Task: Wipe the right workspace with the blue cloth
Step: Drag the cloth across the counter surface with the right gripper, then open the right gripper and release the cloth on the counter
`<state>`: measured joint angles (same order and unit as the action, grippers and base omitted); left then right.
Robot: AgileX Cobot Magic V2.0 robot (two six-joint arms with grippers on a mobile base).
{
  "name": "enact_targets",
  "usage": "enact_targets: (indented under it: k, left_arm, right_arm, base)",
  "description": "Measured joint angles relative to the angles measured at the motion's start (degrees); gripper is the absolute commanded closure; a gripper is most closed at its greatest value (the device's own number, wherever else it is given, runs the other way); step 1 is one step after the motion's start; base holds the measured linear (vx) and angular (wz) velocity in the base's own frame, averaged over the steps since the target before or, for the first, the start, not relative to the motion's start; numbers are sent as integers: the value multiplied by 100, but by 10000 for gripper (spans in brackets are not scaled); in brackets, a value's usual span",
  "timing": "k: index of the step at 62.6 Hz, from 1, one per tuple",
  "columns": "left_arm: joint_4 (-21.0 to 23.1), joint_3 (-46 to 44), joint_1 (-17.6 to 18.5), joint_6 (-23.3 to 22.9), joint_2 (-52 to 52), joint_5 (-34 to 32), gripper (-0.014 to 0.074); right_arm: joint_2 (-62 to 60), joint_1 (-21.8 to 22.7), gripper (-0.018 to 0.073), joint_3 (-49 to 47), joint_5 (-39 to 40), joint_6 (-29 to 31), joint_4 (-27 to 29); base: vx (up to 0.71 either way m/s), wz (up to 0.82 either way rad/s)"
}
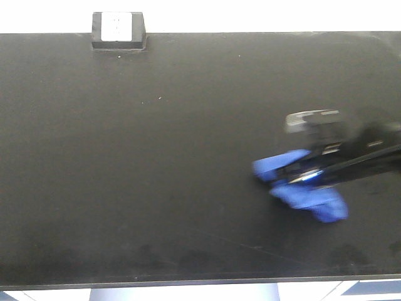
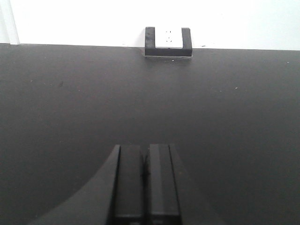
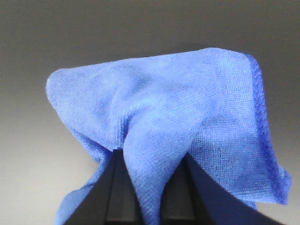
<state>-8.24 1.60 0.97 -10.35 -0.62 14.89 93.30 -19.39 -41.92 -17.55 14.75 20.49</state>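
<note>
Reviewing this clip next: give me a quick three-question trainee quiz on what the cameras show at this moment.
1. True or false: the right gripper holds the blue cloth.
2. Multiple choice: where is the socket box? A) back edge of the black benchtop, toward the left B) front edge C) under the cloth.
3. Fill in: the left gripper has its fingers ____ with nothing between them.

Key
1. True: cloth is bunched between its fingers.
2. A.
3. Closed (shut): the left wrist view shows them pressed together over bare benchtop.
</note>
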Motion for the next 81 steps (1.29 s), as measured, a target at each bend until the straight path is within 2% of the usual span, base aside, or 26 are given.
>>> enact_targets:
  k: [6, 12, 19, 26, 31, 36, 42, 53, 69, 75, 81]
  left_arm:
    - [0, 0, 0, 0, 0, 0, 602]
    - [0, 0, 0, 0, 0, 0, 602]
    - [0, 0, 0, 0, 0, 0, 602]
    - [0, 0, 0, 0, 0, 0, 602]
    - [0, 0, 0, 0, 0, 0, 602]
    - [0, 0, 0, 0, 0, 0, 602]
    - [0, 0, 0, 0, 0, 0, 602]
    - [0, 0, 0, 0, 0, 0, 602]
    - [0, 0, 0, 0, 0, 0, 602]
    - [0, 0, 0, 0, 0, 0, 602]
    - [0, 0, 0, 0, 0, 0, 602]
  right_arm:
    - [0, -618, 561, 0, 82, 25, 141]
    - [0, -652, 561, 0, 87, 25, 43]
    - [0, 9, 561, 0, 79, 1, -321]
    - [0, 1067, 561, 0, 6, -20, -582]
    - [0, 1631, 559, 0, -12, -25, -644]
    - [0, 1849, 548, 0, -26, -25, -659]
    - [0, 1886, 511, 0, -26, -25, -653]
    - [-57, 1892, 344, 0, -53, -19, -638]
    - [-422, 1892, -25, 0, -125, 75, -638]
    - [-742, 1892, -102, 0, -186, 88, -638]
    - [-1187, 1892, -113, 0, -273, 88, -638]
  base:
    - [0, 0]
    - [0, 0]
    - [0, 0]
    - [0, 0]
    - [0, 0]
    - [0, 0]
    - [0, 0]
    - [0, 0]
    - [0, 0]
    - [0, 0]
    - [0, 0]
